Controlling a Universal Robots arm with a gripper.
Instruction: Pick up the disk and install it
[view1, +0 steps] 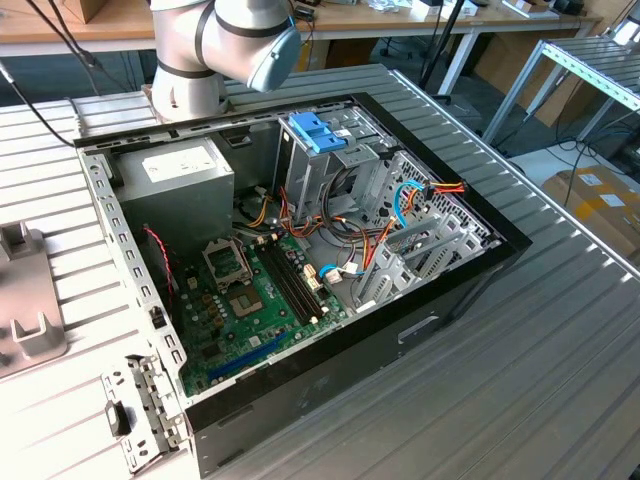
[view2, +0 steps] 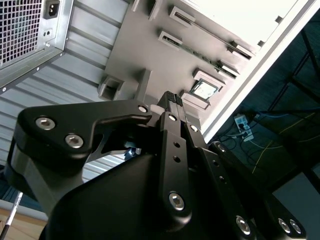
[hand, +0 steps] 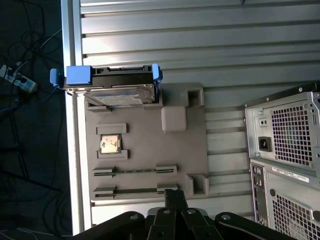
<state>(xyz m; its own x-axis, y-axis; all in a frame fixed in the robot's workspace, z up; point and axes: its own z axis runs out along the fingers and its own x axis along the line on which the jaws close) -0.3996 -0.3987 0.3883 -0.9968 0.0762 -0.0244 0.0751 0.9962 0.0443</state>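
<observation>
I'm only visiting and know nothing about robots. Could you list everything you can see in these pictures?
Disk: one, grey metal in a light-blue bracket, at one end of the holder plate.
Holder plate: one, grey, on the table beside the computer case's rear.
Chip: one, silvery, in a pocket of the holder plate.
Computer case: one, black, open, on the table.
Power supply: one, grey, in the case's corner nearest the arm.
Motherboard: one, green, on the case floor.
Blue plastic piece: one, atop the drive cage.
Cables: several, orange, red and blue, inside the case.
Table: one, grey ribbed metal.
Robot arm: one, grey, behind the case.
Gripper: one, black, shut, empty, over the holder plate.
</observation>
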